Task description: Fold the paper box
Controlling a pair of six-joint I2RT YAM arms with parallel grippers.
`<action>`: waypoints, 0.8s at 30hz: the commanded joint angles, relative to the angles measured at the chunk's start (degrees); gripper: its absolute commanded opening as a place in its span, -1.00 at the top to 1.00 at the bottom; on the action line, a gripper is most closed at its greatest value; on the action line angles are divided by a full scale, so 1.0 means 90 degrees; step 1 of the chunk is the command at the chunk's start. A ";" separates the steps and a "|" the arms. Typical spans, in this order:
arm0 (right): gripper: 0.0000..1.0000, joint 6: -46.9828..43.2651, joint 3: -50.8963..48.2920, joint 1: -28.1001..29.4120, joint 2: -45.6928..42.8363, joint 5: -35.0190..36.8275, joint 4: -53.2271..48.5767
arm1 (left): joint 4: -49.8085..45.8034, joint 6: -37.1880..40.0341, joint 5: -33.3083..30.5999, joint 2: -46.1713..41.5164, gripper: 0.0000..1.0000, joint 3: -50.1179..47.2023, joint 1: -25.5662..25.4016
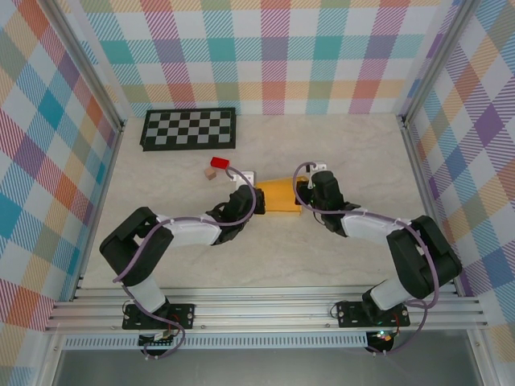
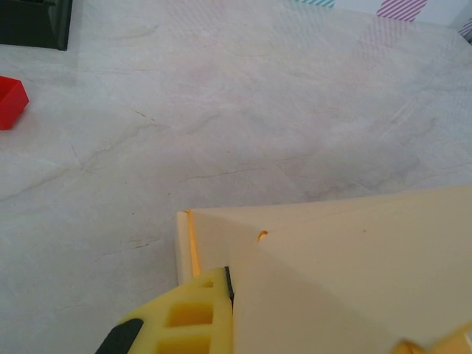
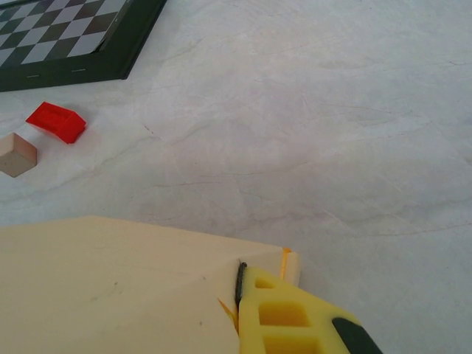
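The paper box (image 1: pixel 278 195) is a yellow-orange cardboard piece held off the table between my two arms. In the left wrist view its pale underside (image 2: pixel 354 273) covers the lower right, with a folded side flap (image 2: pixel 184 247) at its corner. My left gripper (image 1: pixel 251 195) (image 2: pixel 233 286) is shut on the box's left end; one yellow finger (image 2: pixel 192 317) shows and the other is hidden behind the cardboard. My right gripper (image 1: pixel 304 193) (image 3: pixel 240 284) is shut on the right end of the box (image 3: pixel 110 287), again with one finger (image 3: pixel 287 317) showing.
A small red block (image 1: pixel 220 163) (image 2: pixel 11 102) (image 3: pixel 57 122) and a tiny tan cube (image 1: pixel 211 173) (image 3: pixel 16 154) lie just behind the left gripper. A black checkerboard (image 1: pixel 189 128) (image 3: pixel 66 37) sits at the back left. Plaid walls and metal rails enclose the marble table (image 1: pixel 354 145).
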 commanded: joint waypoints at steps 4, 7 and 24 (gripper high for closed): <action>0.94 0.0465 -0.0456 0.0041 -0.0012 -0.0123 -0.0571 | -0.0114 -0.0070 -0.0067 -0.0179 1.00 -0.0416 -0.0094; 0.93 0.0756 -0.0775 0.0043 0.0010 -0.0112 -0.0294 | -0.0047 -0.0021 -0.0053 -0.0126 1.00 -0.0538 -0.0094; 0.84 0.0867 -0.1531 0.0071 0.0510 -0.0053 0.0739 | 0.0033 0.0474 -0.0250 0.0212 1.00 -0.1003 -0.0088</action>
